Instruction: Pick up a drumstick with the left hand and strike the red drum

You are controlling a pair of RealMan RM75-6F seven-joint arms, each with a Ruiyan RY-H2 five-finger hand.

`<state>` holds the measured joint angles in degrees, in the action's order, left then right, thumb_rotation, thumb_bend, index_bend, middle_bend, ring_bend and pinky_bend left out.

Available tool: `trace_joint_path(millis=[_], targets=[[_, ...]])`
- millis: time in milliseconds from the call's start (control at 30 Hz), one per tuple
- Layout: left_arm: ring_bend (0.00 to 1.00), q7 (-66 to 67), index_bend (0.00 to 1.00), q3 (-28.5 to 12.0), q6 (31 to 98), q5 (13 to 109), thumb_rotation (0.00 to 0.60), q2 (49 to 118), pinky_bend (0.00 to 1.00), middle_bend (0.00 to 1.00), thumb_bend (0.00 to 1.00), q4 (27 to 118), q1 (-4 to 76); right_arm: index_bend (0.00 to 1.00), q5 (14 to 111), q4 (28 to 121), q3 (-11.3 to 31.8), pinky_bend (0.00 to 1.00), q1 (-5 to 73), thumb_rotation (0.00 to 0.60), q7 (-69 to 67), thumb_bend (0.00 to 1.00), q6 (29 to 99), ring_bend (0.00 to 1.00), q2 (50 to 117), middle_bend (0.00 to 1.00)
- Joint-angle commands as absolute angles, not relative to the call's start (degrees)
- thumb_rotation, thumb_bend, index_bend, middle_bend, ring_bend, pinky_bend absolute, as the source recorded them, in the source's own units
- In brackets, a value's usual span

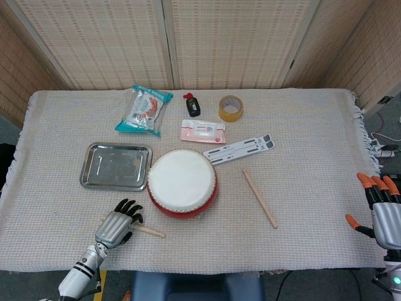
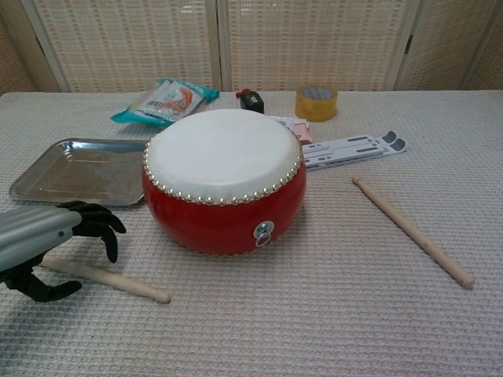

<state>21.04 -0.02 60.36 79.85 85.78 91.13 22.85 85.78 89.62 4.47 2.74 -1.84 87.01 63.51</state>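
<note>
A wooden drumstick lies flat on the cloth just left of and in front of the red drum, running left to right, rounded tip toward the drum. The left hand arches over its handle end, fingers curled but apart. A metal tray behind holds nothing. The right hand rests at the table's far right edge, fingers spread.

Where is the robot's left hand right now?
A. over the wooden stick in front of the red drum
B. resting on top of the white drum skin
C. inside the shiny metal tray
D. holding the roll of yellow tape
A: the left hand arches over the near drumstick, with fingers on either side of it, in front of the red drum.
</note>
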Motion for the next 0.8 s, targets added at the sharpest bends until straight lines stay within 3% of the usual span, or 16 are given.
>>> trace_joint_path(millis=[33, 800], targets=[[0.06, 22.27, 0.44, -0.47, 60.67, 78.21, 0.600, 87.30, 0.03, 0.15, 0.31, 90.84, 22.78, 0.00, 85.71, 89.42, 4.43, 0.04, 2.68, 0.600, -2.10, 0.19, 86.99, 0.00, 63.55, 0.11], [0.05, 24.59, 0.48, -0.68, 61.55, 74.65, 0.600, 91.73, 0.03, 0.16, 0.33, 88.98, 23.51, 0.00, 85.36, 88.21, 4.41, 0.03, 2.90, 0.600, -3.31, 0.19, 86.16, 0.00, 63.98, 0.11]])
